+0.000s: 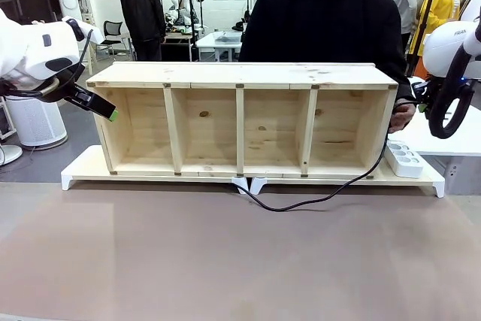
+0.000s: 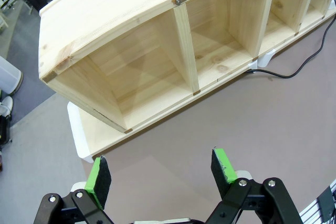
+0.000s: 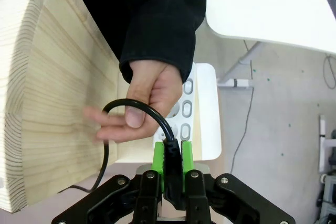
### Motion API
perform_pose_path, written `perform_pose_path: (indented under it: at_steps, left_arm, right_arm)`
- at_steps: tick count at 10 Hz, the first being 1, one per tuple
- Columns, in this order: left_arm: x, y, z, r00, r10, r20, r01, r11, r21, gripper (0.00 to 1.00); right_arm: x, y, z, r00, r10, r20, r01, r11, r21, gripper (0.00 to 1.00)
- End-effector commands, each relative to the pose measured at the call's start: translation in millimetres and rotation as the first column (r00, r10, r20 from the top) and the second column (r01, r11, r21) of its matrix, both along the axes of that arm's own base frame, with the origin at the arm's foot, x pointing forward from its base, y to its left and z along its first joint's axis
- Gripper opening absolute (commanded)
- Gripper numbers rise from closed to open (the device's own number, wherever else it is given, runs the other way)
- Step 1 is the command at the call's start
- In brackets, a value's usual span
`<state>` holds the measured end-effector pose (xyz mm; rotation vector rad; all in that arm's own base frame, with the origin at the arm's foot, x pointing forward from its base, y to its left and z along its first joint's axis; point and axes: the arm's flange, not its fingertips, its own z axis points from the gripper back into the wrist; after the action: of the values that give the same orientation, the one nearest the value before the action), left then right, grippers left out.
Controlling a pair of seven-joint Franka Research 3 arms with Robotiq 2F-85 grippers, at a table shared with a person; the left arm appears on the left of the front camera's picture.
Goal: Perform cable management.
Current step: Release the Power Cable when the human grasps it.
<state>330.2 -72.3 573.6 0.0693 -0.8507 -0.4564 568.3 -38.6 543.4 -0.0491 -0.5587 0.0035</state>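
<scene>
Cable point(image 3: 137, 109) plug end clamped between green pads point(image 3: 158, 157) of right gripper point(image 3: 172, 166), plug body standing roughly along finger axis, cord rising out of closed jaws and arching over toward wooden shelf point(image 3: 47, 93). Person's hand point(image 3: 142, 100) on that arch, thumb pressed just above gripper, fingers blurred against shelf end wall. Seen from front view: cable point(image 1: 316, 199) dropping from right end of shelf point(image 1: 240, 118), sagging in shallow curve across brown table point(image 1: 225, 261), running left to gap between white risers point(image 1: 259, 183) under shelf middle. Long axis of slack therefore left-right along shelf front, held end at far right. White power strip point(image 1: 404, 158) lying just beside shelf's right end, directly below held plug; sockets point(image 3: 185, 109) visible beyond person's hand. Right arm far nearer to plug and strip than left. Left gripper point(image 2: 160, 171) hovering with fingers spread wide and nothing between them, above bare table off shelf's left corner, well apart from cable, a stretch of which appears at upper right of left wrist view point(image 2: 294, 69). Judgement: coming move likely hinges on plug relative to strip sockets, or on slack across table front. Readable writing: small grey lettering on right arm housing point(image 1: 460, 32), too small to make out; no other labels legible.
</scene>
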Motion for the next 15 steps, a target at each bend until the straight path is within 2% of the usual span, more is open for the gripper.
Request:
perform_pose_path:
  at_steps: [1,9,15]
  left_arm:
    - [0.6,-0.2,-0.3,1.000,-0.002,0.003,0.002,1.000,0.006,1.00]
    - [0.6,-0.2,-0.3,1.000,-0.002,0.003,0.002,1.000,0.006,1.00]
    - [0.6,-0.2,-0.3,1.000,-0.002,0.003,0.002,1.000,0.006,1.00]
  right_arm:
    - [-2.7,0.4,0.0,1.000,0.001,0.002,-0.001,1.000,-0.001,0.16]
    - [-0.4,0.1,1.0,1.000,0.000,0.002,0.000,1.000,0.000,0.16]
    - [1.6,0.0,5.6,1.000,0.003,-0.019,-0.002,1.000,0.013,0.76]
